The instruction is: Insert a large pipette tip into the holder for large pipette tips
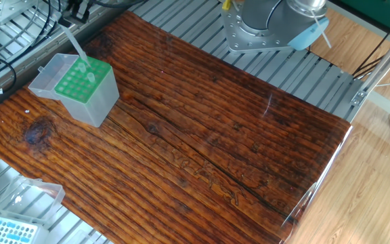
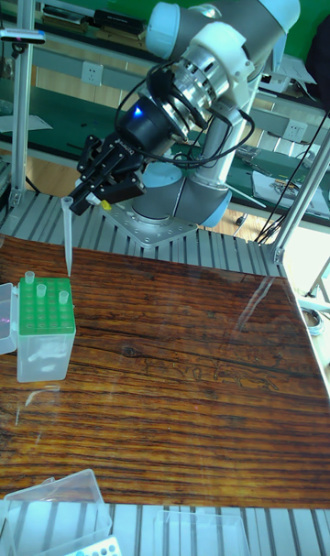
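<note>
The holder for large pipette tips (image 1: 80, 87) stands at the table's left, with its green hole plate (image 2: 46, 299) facing up and its clear lid (image 1: 48, 73) hinged open to the side. A few tips stand in its holes. My gripper (image 2: 79, 204) is shut on the top of a large pipette tip (image 2: 67, 240), which hangs almost upright. Its fine point is at the plate's far edge, and I cannot tell whether it has entered a hole. In the fixed view the large pipette tip (image 1: 74, 46) slants over the plate, and the gripper's fingertips show at the top edge.
A flat box with a light blue grid top (image 1: 7, 231) and its clear lid (image 1: 31, 192) sits at the table's near left corner. The arm's base (image 1: 263, 30) stands behind the table's far edge. Cables (image 1: 5, 54) lie to the left of the holder.
</note>
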Controlling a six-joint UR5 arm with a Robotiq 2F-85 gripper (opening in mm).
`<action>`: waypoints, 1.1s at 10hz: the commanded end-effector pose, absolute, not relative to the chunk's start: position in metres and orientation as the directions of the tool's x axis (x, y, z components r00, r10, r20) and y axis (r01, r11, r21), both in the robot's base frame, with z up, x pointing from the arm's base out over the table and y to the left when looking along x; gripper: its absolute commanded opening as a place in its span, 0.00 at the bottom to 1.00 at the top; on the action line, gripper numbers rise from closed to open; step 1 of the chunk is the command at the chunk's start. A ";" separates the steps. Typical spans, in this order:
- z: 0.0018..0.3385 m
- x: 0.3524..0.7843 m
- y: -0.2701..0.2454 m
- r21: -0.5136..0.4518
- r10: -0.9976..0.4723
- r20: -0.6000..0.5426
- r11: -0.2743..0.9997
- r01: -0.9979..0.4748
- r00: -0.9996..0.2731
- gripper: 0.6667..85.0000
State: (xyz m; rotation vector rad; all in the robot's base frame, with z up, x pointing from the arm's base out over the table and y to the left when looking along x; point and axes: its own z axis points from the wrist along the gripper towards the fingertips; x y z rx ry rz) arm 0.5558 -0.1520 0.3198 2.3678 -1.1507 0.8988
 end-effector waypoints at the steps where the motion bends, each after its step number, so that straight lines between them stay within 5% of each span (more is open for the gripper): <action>1: 0.317 0.558 -0.158 0.070 -0.546 0.686 -0.608 -0.791 0.481 0.00; 11: 0.303 0.541 -0.167 0.124 -0.572 0.659 -0.557 -0.821 0.488 0.00</action>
